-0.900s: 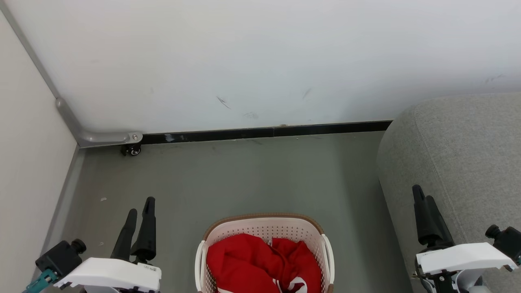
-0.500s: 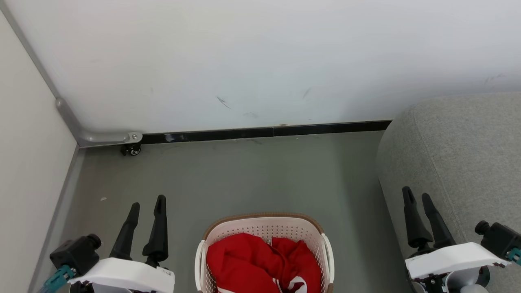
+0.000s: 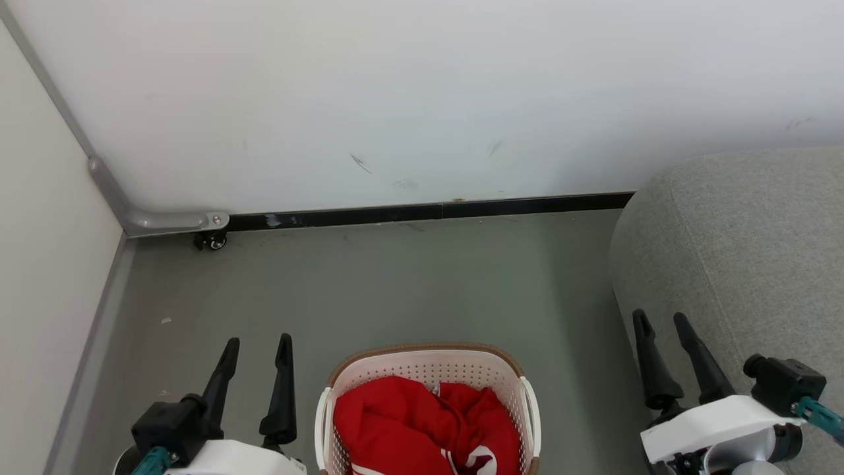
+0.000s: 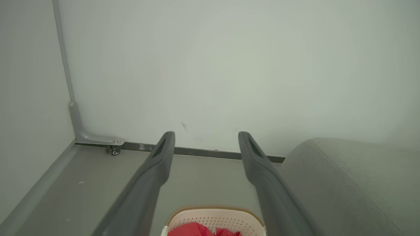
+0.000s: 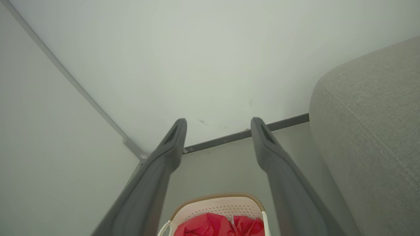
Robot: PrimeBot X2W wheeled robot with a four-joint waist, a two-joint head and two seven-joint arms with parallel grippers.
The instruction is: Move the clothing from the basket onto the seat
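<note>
Beside 1 basket (image 3: 428, 367) of clothing (image 3: 409, 422), 2 left fingers (image 3: 283, 389), 2 right fingers (image 3: 651, 369) gape empty.

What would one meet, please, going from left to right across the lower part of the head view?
Left end effector → basket → right end effector.
</note>
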